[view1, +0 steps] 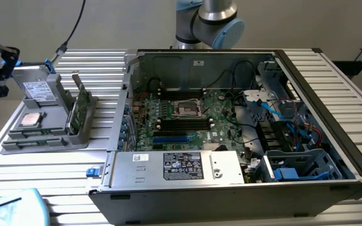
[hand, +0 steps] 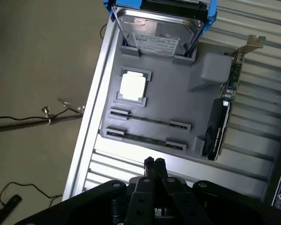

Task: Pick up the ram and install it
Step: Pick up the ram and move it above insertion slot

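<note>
Nearest the lens, the gripper [hand: 154,162] hangs with its jaws pressed together, pinching nothing, near the edge of the grey tray [hand: 178,93]. On that tray the ram [hand: 145,139] stands on edge in the slot closest to the fingertips, with a second stick [hand: 150,120] just beside it and the square processor [hand: 132,86] beyond. It looks light, stiff and thin, and probably fragile at its chips and contacts. The bare upper edge near mid-length seems the safest place to pinch across its flat faces.
</note>
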`<state>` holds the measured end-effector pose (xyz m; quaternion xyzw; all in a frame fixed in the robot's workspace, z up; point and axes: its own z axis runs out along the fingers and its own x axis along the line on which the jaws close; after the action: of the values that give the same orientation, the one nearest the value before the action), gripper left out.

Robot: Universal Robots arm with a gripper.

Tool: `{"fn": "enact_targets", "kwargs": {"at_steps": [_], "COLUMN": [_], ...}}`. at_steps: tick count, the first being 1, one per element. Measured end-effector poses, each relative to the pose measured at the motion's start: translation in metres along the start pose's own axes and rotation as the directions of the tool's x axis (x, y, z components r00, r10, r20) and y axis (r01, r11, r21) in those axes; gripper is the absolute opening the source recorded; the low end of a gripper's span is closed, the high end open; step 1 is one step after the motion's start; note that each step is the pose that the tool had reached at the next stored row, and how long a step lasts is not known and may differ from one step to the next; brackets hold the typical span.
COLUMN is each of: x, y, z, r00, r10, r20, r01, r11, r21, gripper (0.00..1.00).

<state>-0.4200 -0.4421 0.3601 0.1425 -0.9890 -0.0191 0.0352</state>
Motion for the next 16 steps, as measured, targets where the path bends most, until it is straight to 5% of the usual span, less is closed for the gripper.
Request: {"fn": "enact_targets", "kwargs": {"at_steps": [8,16], "x": [0.0,-0.001], "y": [-0.0003,-0.0005], "z": [0.0056,0.0112], "r00": [0.9896,0.9584], "r10": [-0.143,-0.285], "r20": [-0.0075,-0.0163], "r01": [0.143,0.285], "r11": [0.9896,0.9584], "r21": [0.0087,0.0163], "gripper": [0.11,0.11]}}
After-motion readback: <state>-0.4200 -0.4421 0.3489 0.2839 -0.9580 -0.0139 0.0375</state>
